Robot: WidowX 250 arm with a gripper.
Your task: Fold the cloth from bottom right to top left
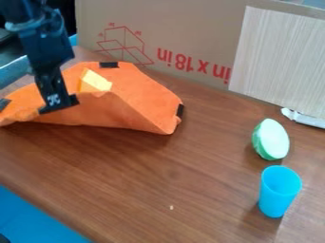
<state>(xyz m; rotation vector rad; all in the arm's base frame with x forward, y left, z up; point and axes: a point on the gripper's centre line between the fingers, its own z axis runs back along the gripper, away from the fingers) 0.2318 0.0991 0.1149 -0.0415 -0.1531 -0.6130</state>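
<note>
orange cloth [143, 102] lies rumpled beneath and beside the pincer [58, 105] on the worktop [152, 175]; the pincer grips it. a shallow bite could let the raised fold slip and slump; dragging low might bunch it.

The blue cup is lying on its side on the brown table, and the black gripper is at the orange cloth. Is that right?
Not quite. The camera view shows the blue cup standing upright on the brown table. The black gripper is at the orange cloth, as you said.
</note>
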